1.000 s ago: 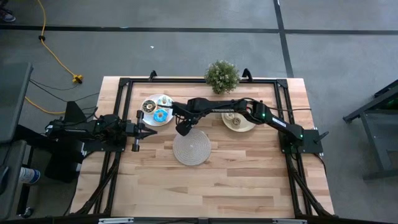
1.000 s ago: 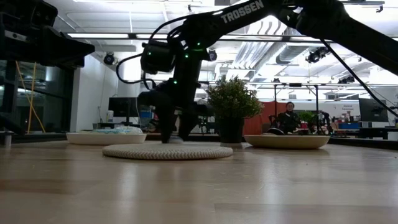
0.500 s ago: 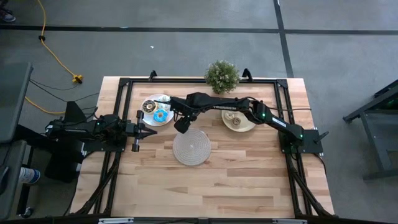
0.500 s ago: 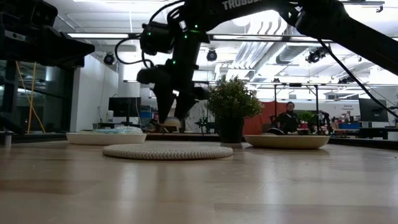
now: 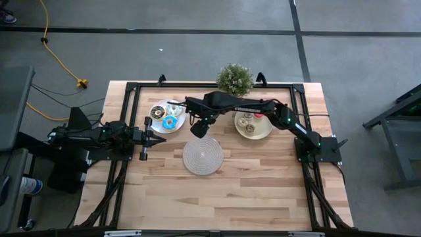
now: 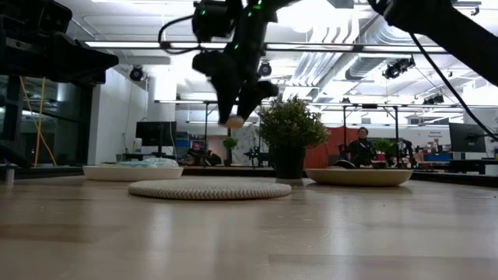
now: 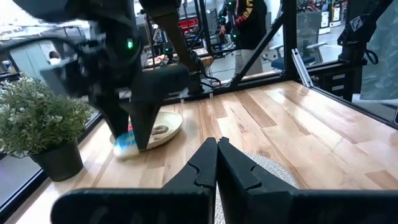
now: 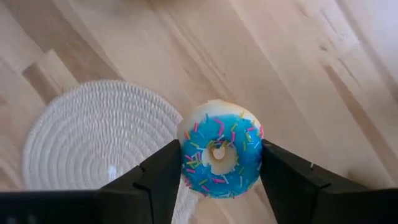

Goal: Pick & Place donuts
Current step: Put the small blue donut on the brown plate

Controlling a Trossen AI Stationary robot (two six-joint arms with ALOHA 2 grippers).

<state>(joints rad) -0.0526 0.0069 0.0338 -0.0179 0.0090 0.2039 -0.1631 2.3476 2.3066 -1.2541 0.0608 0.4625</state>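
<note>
A blue-iced donut with coloured sprinkles [image 8: 219, 152] hangs in the air with my right gripper [image 5: 197, 130] shut on it. It is above the bare wood just beyond the far edge of the woven mat [image 5: 202, 156]. The low view shows its tan underside [image 6: 233, 122] well above the table. Other donuts lie on the white plate [image 5: 156, 122], among them a blue one [image 5: 170, 122]. More lie on the cream plate [image 5: 263, 133]. My left gripper [image 5: 148, 135] waits shut at the table's left, pointing level. My right gripper pinches the donut's outer rim [image 8: 186, 155] on two opposite sides between its two fingers [image 8: 165, 174]. The fingers come steeply from above, pointing down. The donut lies about flat, icing up, lifted clear of the table.
A potted plant [image 5: 235, 79] stands at the table's far edge, just behind my right arm. A black frame [image 5: 131, 92] runs round the table's edges. Bare wood lies between the mat and the near edge.
My right gripper has risen from table height at the mat's far edge, taking the donut up with it and drifting a little toward the far right. It has stayed shut on the donut.
</note>
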